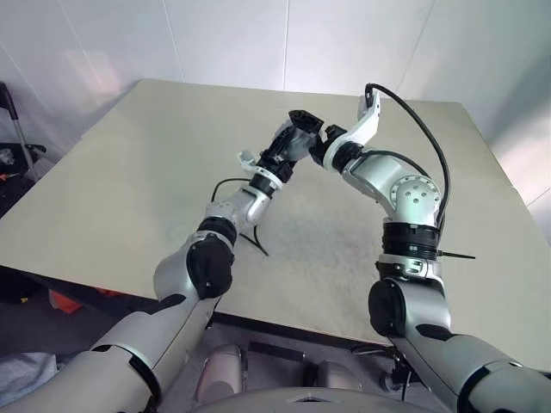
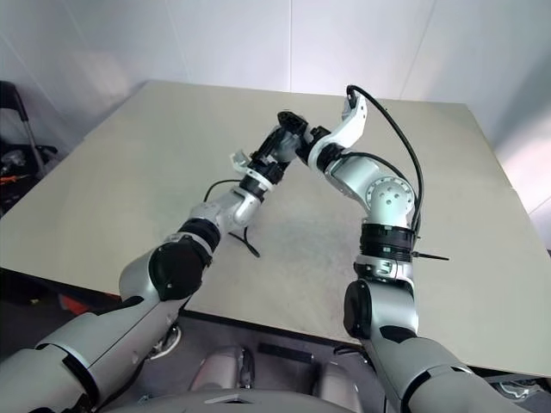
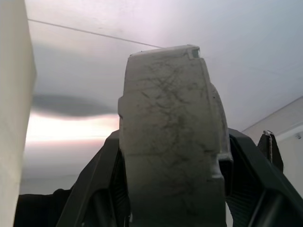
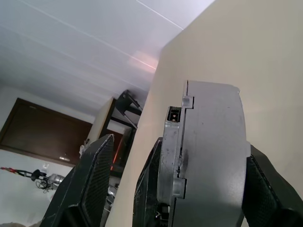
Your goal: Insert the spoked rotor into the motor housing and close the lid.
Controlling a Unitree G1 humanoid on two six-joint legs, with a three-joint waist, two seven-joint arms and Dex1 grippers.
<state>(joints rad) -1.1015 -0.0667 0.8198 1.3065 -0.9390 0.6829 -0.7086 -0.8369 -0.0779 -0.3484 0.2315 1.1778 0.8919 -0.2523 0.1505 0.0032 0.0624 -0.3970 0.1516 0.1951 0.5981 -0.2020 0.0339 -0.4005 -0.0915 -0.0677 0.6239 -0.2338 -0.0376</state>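
**A:** Start with the left gripper (image 1: 297,129). What has it got?

**B:** Its two black fingers are closed on a grey, scuffed piece that I take for the motor housing (image 3: 170,132). The left wrist view sees it edge-on, with a finger pressed against each side. So the jaws stand about half apart, and the housing fills the gap.

**A:** And the right gripper (image 1: 320,148)?

**B:** It is spread wide around the same piece. In the right wrist view one finger (image 4: 265,189) lies against the thick side. The other finger (image 4: 92,184) stands apart from the thin layer on the opposite face. It has hold of nothing.

**A:** Is that thin layer the lid?

**B:** I'd judge so. The lid (image 4: 171,156) sits flat against the housing, with a notched seam between them. I cannot tell whether the spoked rotor is inside.

**A:** Where is all this in the scene?

**B:** It is up in the air over the far middle of the table (image 1: 129,172). The left gripper reaches it from the near left and the right gripper from the right, so the two grippers nearly meet.

**A:** So what does the next move turn on?

**B:** The right jaws straddle the piece across its flat faces, along the line on which lid and housing press together. The left gripper alone carries it. If the lid needs seating, the right gripper is placed to squeeze along that line. If it draws away instead, it has to go back to the right without dragging the lid's edge.
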